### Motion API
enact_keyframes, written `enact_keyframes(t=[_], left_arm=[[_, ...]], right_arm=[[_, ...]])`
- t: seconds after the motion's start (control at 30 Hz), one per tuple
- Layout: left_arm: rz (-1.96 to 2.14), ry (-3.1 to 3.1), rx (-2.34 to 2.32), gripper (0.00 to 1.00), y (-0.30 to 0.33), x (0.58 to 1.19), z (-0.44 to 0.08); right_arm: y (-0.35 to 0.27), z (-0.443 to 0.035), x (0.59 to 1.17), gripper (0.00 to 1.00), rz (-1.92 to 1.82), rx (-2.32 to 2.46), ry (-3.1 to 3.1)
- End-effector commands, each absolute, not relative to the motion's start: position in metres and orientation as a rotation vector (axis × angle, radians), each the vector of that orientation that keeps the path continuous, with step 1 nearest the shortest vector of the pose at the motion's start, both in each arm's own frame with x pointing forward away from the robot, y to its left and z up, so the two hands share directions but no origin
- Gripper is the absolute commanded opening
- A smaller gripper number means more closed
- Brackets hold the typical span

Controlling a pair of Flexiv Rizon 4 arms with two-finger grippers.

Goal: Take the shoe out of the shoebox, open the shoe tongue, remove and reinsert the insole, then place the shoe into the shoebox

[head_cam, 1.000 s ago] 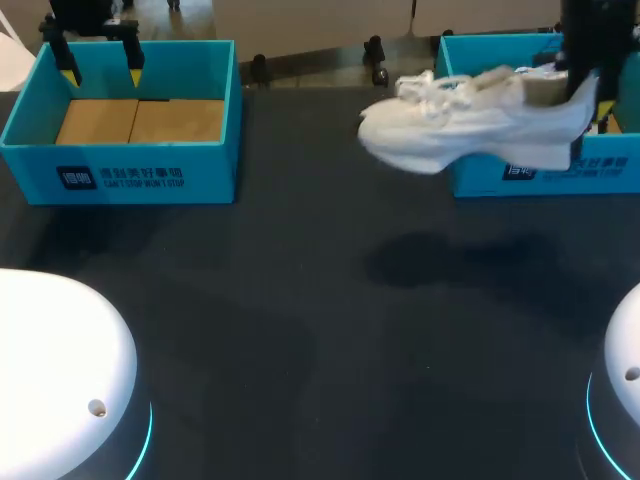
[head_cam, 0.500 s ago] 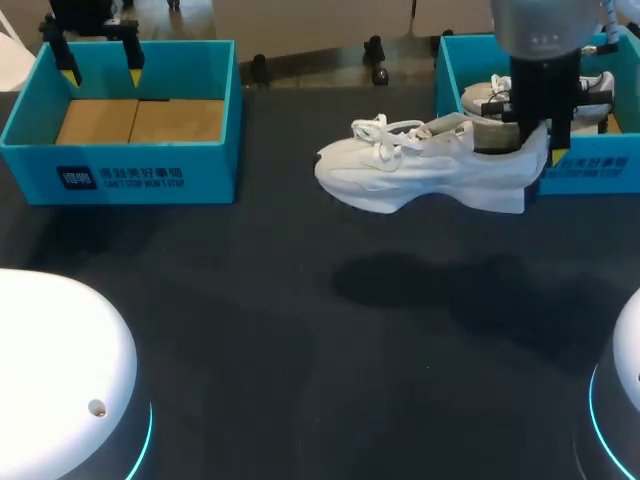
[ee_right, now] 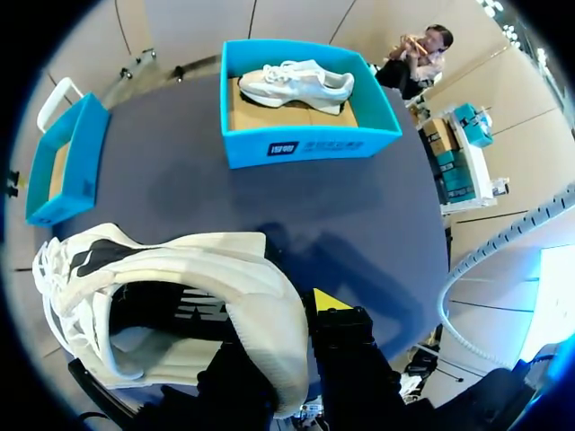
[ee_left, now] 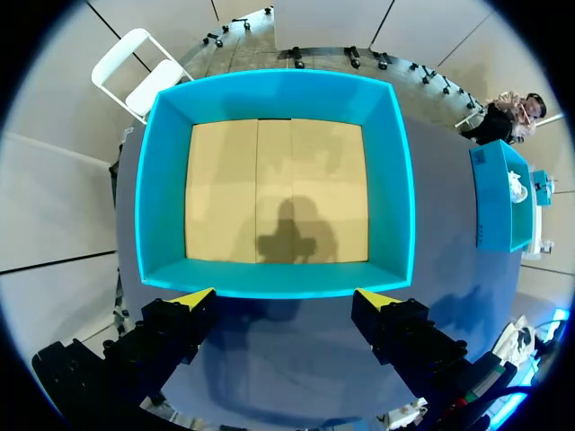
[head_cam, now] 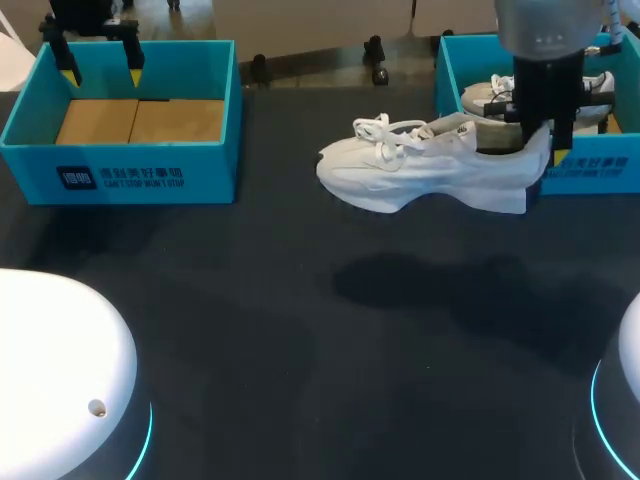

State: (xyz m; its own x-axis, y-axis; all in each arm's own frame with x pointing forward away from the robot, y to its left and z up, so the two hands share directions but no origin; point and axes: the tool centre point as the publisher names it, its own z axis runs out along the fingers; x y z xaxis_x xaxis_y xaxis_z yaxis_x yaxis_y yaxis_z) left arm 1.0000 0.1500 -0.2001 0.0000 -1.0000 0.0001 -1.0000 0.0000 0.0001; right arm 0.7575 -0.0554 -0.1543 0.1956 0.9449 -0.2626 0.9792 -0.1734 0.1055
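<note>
Blue shoebox (head_cam: 600, 172) just behind, holding the white shoe (head_cam: 420, 170) aloft, right jaws clamping its heel, left jaws spread empty; only lifting-out done.

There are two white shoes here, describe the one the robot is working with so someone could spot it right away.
Find the blue shoebox at the far right of the dark table. Just left of it, the white shoe hangs in the air above the table, its heel in the jaws of the right arm. The other white shoe lies inside that box.
</note>
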Motion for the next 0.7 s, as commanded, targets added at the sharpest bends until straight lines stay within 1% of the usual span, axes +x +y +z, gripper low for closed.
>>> enact_keyframes(t=[0.03,0.47,0.7], left_arm=[[0.0,-2.222,2.221,1.0,0.15,1.0,-0.2],[0.0,-2.222,2.221,1.0,0.15,1.0,-0.2],[0.0,-2.222,2.221,1.0,0.15,1.0,-0.2]], right_arm=[[-0.038,-0.169,0.746,0.0,-0.202,2.18,1.842],[0.005,-0.21,0.692,0.0,-0.088,2.208,1.853],[0.028,-0.232,0.684,0.0,-0.143,2.198,1.86]])
